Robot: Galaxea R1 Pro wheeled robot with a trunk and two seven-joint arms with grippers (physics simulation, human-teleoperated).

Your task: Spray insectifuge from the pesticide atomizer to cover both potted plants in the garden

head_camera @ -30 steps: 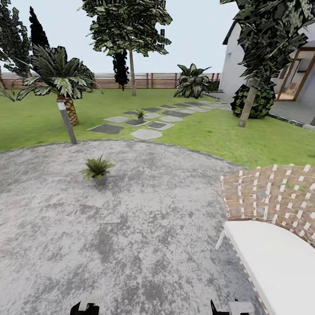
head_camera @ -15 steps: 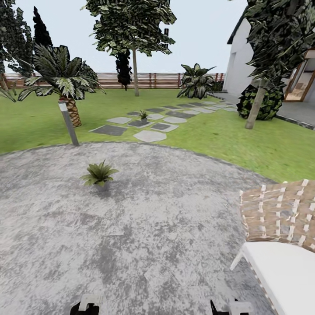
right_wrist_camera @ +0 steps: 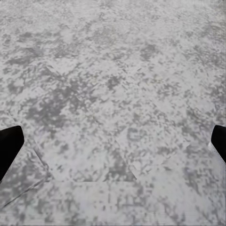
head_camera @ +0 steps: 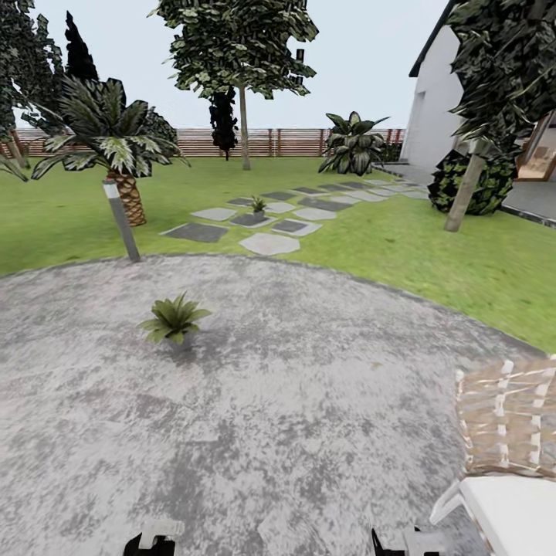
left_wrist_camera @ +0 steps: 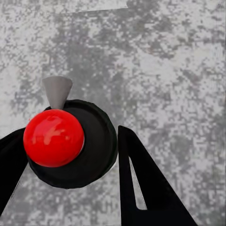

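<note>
The round grey patio point(head_camera: 293, 401) spreads wide and bare ahead, its curved edge meeting the lawn point(head_camera: 401, 247) on the far side and right. The nearer potted plant point(head_camera: 173, 318) stands on the patio left of centre; the second potted plant point(head_camera: 258, 205) sits far off among the stepping stones point(head_camera: 269, 243). A short post point(head_camera: 122, 220) marks the far-left patio rim beside a palm point(head_camera: 108, 147), with the slatted fence point(head_camera: 286, 142) closing the far end. Compared with a second ago, the woven chair point(head_camera: 506, 421) has slid toward the right edge and shows less, as the camera has turned. The chair is cut off by the frame. The left gripper point(left_wrist_camera: 70, 183) has its fingers apart, a black base with a red ball point(left_wrist_camera: 53, 137) seen between them; the right gripper point(right_wrist_camera: 113, 141) is spread wide over bare paving.
</note>
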